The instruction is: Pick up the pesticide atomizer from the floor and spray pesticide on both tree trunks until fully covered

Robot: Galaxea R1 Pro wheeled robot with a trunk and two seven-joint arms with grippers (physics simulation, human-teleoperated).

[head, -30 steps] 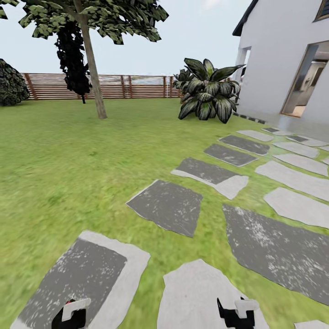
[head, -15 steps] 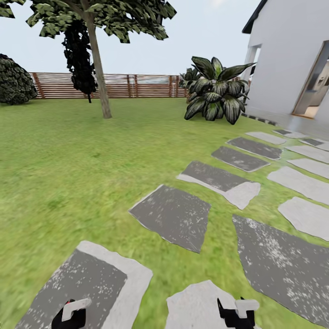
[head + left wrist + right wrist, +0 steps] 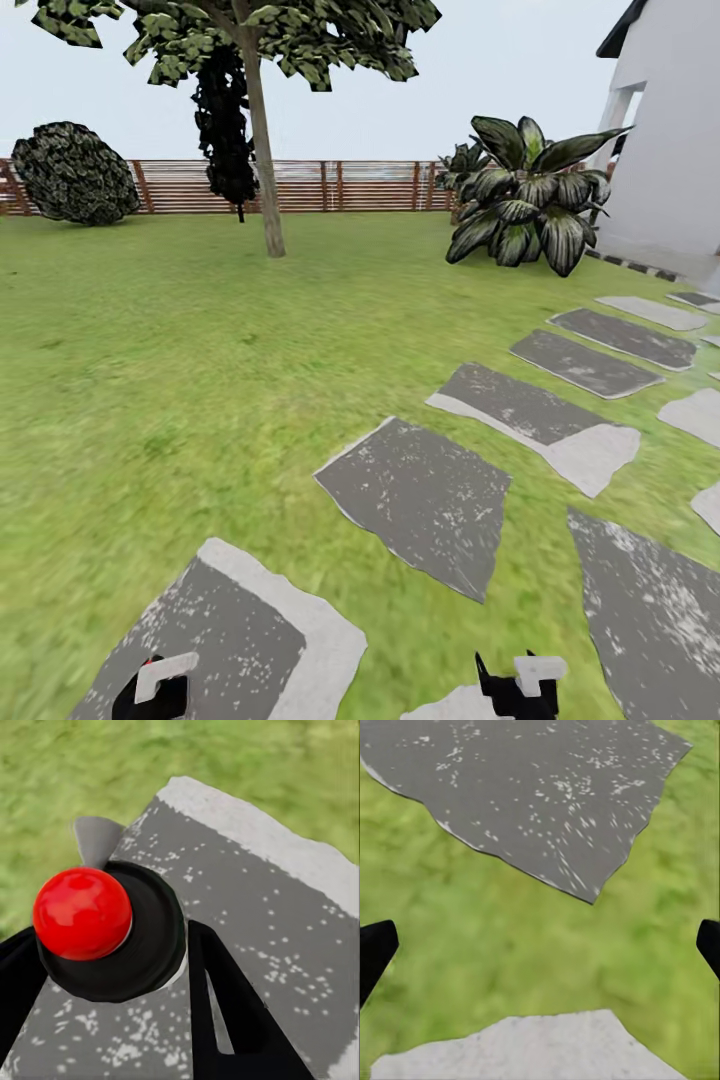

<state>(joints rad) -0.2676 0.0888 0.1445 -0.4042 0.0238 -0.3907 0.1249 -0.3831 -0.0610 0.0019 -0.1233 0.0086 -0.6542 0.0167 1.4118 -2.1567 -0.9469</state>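
A tall tree with a bare grey-tan trunk [image 3: 263, 150] and blocky green leaves stands far ahead on the garden lawn [image 3: 180, 350], in front of the slat fence [image 3: 370, 186]. In the left wrist view a black-bodied pesticide atomizer [image 3: 112, 937] with a red ball top and a grey nozzle sits between the fingers of my left gripper [image 3: 112, 975], which is shut on it. That gripper [image 3: 160, 690] hangs at the bottom of the head view over a stepping stone. My right gripper [image 3: 540, 945] is open, with grass and stone below it, and also appears low in the head view [image 3: 515, 685].
Grey stepping stones [image 3: 420, 500] run from my feet to the right toward a white house [image 3: 670, 150]. A big broad-leaved plant [image 3: 530, 195] stands by the house. A dark thin tree [image 3: 225, 120] is behind the trunk, and a round bush [image 3: 75, 172] sits at the far left fence.
The whole head view has swung left: tree, plant and house have slid rightward, and the round bush has come further into view. Both grippers keep their places in the picture.
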